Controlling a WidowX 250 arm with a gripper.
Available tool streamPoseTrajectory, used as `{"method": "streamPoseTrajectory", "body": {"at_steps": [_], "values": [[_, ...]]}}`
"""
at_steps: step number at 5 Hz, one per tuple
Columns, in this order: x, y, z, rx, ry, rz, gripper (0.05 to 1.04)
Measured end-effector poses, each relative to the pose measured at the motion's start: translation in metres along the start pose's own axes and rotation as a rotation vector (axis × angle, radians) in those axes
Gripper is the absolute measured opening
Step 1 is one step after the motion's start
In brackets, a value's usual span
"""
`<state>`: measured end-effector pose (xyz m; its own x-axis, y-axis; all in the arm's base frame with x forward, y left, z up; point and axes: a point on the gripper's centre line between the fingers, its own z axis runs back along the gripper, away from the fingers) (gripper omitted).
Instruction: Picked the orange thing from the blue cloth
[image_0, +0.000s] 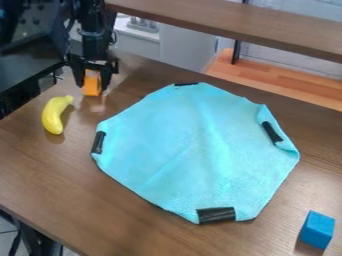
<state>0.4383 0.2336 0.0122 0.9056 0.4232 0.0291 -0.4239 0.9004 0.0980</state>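
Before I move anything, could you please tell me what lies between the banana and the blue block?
In the camera view, the blue cloth lies between the banana and the blue block.

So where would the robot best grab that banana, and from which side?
Probably from above, pinching the banana across its thick middle from both long sides: it lies lengthwise on the table, narrow across, curved, and thinner toward the stem end.

We count one cloth (194, 150), four strips (216, 215) on it; off it, one banana (53, 115), one orange block (91, 86), one blue block (316, 230).
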Motion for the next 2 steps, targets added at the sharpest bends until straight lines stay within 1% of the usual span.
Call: {"method": "streamPoseTrajectory", "body": {"at_steps": [1,2], "values": [[-0.0010,-0.0075,0.0178,-0.058,0.015,0.013,1.000],[-0.0089,-0.0052,0.0248,-0.061,0.065,0.048,1.001]]}}
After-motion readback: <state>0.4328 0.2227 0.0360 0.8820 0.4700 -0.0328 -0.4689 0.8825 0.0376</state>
